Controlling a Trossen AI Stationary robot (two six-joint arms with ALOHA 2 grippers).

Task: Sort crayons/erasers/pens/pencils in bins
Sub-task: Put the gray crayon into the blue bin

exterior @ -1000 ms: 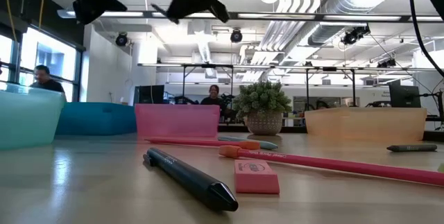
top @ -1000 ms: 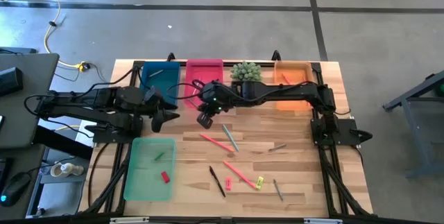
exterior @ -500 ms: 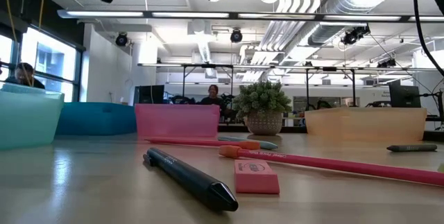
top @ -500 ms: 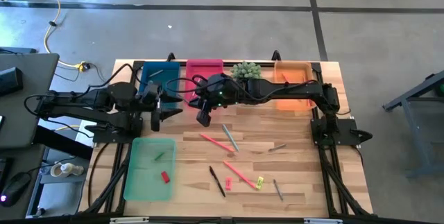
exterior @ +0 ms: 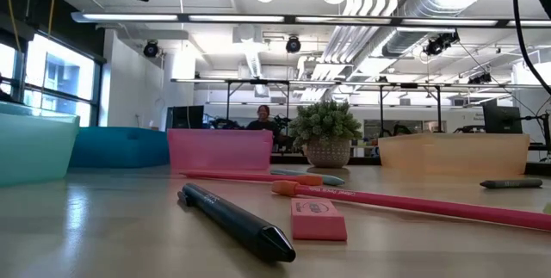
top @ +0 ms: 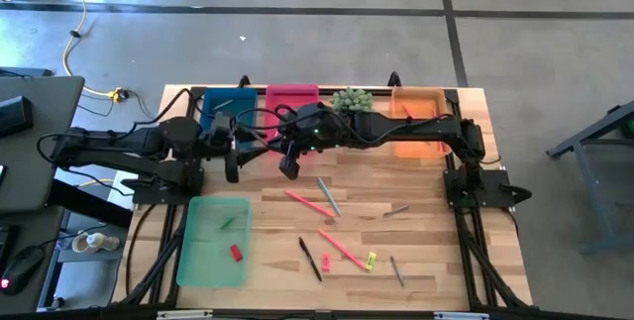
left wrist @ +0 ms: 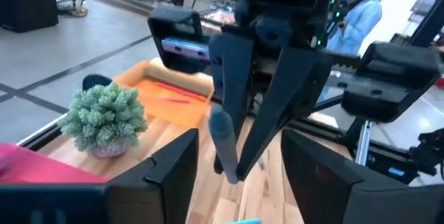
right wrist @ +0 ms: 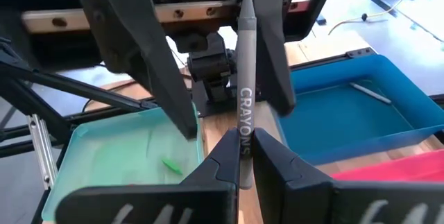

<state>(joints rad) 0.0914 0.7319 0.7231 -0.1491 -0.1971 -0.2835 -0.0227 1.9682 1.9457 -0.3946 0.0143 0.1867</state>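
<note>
Handover by the pink bin [top: 291, 99]: right gripper [right wrist: 241, 156] pinches a grey crayon [right wrist: 245, 89]; left gripper [top: 232, 168], wide, must clamp it.

Three bins [top: 292, 97] and a plant [top: 351, 101] along the table's far edge, the fourth bin [top: 213, 242] front left.

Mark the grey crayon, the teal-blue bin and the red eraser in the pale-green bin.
grey crayon [right wrist: 245, 113]: right wrist view, printed middle of its barrel.
teal-blue bin [right wrist: 340, 116]: right wrist view, bare floor.
red eraser [top: 236, 253]: high view, middle of the block.
</note>
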